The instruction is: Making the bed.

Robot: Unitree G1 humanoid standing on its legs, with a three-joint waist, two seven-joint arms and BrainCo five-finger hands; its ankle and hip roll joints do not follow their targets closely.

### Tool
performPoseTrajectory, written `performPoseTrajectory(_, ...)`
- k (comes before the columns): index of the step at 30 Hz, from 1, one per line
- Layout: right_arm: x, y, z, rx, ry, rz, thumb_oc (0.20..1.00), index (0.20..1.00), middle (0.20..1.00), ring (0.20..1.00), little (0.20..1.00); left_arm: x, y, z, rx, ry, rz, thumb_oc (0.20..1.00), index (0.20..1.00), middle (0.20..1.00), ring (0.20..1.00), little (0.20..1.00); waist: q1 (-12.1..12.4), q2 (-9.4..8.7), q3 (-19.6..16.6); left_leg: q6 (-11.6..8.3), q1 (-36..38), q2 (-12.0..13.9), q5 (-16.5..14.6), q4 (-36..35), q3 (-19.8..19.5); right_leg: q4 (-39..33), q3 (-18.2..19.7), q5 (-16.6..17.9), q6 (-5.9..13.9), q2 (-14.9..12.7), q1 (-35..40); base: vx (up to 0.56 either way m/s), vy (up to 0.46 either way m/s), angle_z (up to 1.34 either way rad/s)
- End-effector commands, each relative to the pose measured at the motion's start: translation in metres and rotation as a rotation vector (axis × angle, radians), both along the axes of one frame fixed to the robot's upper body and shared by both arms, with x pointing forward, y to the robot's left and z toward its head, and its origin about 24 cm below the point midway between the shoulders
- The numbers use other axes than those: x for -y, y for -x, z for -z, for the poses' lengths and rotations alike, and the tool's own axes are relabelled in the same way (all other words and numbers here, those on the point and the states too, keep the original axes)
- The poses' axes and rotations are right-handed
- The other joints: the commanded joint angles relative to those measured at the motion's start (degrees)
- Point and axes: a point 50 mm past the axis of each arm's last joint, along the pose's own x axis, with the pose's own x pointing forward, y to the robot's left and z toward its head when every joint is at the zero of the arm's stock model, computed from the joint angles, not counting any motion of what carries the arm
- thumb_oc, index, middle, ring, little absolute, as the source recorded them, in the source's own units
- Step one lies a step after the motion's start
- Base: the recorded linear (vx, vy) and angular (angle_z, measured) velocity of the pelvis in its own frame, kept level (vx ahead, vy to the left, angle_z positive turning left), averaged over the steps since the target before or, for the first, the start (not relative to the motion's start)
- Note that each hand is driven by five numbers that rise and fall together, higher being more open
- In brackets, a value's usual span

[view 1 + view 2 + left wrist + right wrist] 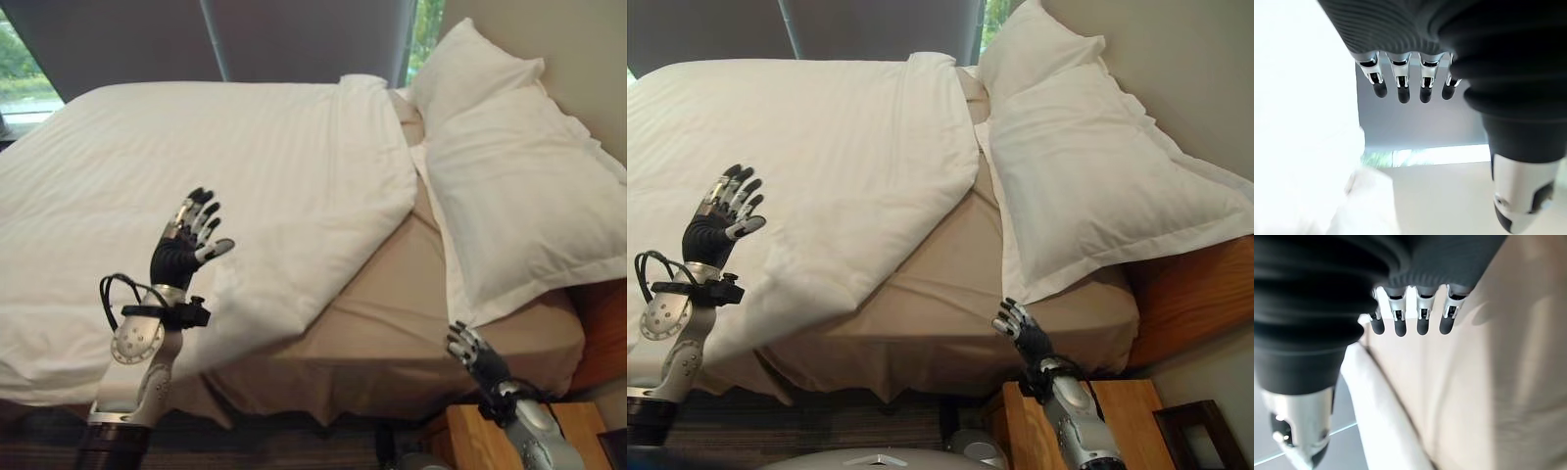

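No readable text, labels, numbers or signs anywhere. The white duvet, the pillows and the tan sheet are plain.

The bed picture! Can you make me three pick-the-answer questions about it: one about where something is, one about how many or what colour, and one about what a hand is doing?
1. Where are the pillows?
A. At the headboard end of the bed
B. On the floor
C. Under the duvet

2. What colour is the sheet?
A. Blue
B. Tan
C. Black

3. How is the left hand?
A. Gripping the duvet
B. Open, raised above the duvet
C. Holding a pillow

Answers: 1 A, they lie stacked by the wall on the robot's right. 2 B, the bare sheet beside the white duvet is tan. 3 B, its fingers are spread and hold nothing.
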Motion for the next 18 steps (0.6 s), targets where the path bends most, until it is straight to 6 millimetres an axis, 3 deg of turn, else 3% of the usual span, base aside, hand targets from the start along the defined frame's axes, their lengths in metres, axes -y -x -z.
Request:
performPoseTrajectory(1,0.005,-0.007,-0.01,0.05,0.048,-0.034,1.0,1.0,1.0,1.0,1.0,0.002,-0.007,-0.028,0.026,-0.093,0.103,1.0,1.0,1.0,1.0,1.0,-1.15,-0.47,-2.07,0.6,-5.8,-3.7,6.92,0.22,-0.61,1.83,1.41,-6.44,4.57,-1.6,4.68,0.0,-0.044,-0.02)
performPoseTrajectory(7,0.012,-0.007,-0.007,0.016,0.07,-0.026,1.0,1.0,1.0,1.0,1.0,0.024,-0.007,-0.031,-0.111,-0.237,0.304,1.0,1.0,1.0,1.0,1.0,-1.68,0.38,-1.41,0.32,-6.14,-3.64,7.41,0.22,-1.24,1.81,1.3,-6.44,4.38,-1.59,4.58,0.0,-0.024,0.01)
performPoseTrajectory(10,0.016,-0.007,-0.004,0.005,0.058,-0.01,1.0,1.0,1.0,1.0,1.0,0.014,-0.014,-0.064,-0.041,-0.453,0.239,1.0,1.0,1.0,1.0,1.0,-1.47,0.65,-1.4,0.08,-6.29,-3.56,7.6,0.22,-1.8,1.71,0.97,-6.49,4.36,-1.59,4.7,0.01,-0.03,0.04)
performPoseTrajectory(11,0.016,-0.007,-0.004,0.005,0.057,-0.01,1.0,1.0,1.0,1.0,1.0,0.014,-0.014,-0.064,-0.041,-0.454,0.239,1.0,1.0,1.0,1.0,1.0,-1.47,0.62,-1.35,0.08,-6.25,-3.57,7.6,0.22,-1.81,1.71,0.96,-6.51,4.36,-1.6,4.75,0.03,-0.039,0.04)
performPoseTrajectory(14,0.016,-0.001,-0.003,0.002,0.045,-0.02,1.0,1.0,1.0,1.0,1.0,-0.033,-0.021,-0.097,0.049,-0.636,-0.073,1.0,1.0,1.0,1.0,1.0,-1.15,0.83,-1.64,-0.09,-6.13,-3.46,7.34,0.22,-1.66,1.45,0.84,-6.72,4.47,-1.5,5.0,0.04,-0.038,0.01)
performPoseTrajectory(18,0.012,0.005,0.0,-0.014,0.03,-0.036,1.0,1.0,1.0,1.0,1.0,-0.076,-0.032,-0.101,-0.026,-0.728,-0.322,1.0,1.0,1.0,1.0,1.0,-2.2,1.37,-1.93,-0.24,-6.24,-3.37,7.18,0.22,-1.04,1.31,0.94,-6.88,4.59,-1.47,4.92,0.03,-0.01,-0.01)
